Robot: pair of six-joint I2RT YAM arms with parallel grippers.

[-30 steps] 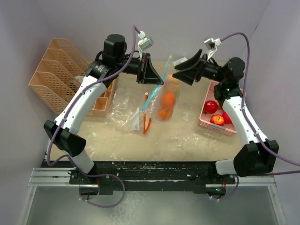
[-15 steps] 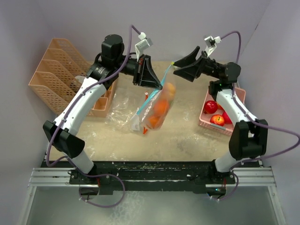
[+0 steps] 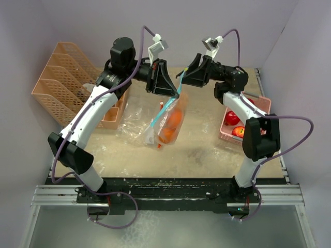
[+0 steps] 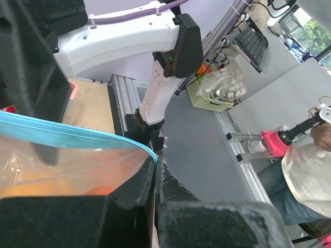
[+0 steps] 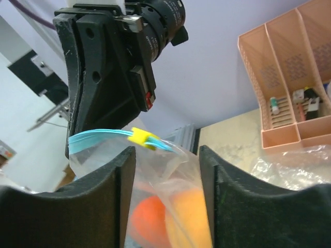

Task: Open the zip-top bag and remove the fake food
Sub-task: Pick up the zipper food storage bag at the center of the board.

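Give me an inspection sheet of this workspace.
Surface: beige table.
Job's things: bag hangs above it, oranges inside; apples lie in basket.
Clutter: organizer at left; spare bag on table.
Tools: left tool shut on bag's top edge; right tool open, straddling slider.
Cables: purple cables loop clear of bag.
Surroundings: plain walls; a person and another robot arm beyond.

The overhead camera looks down from behind the arms over the whole tabletop [image 3: 207, 150]. Close wrist cameras behind the left end effector [image 4: 156, 186] and right end effector [image 5: 166, 206] face each other, sharing the zip-top bag [image 5: 160, 165] between.
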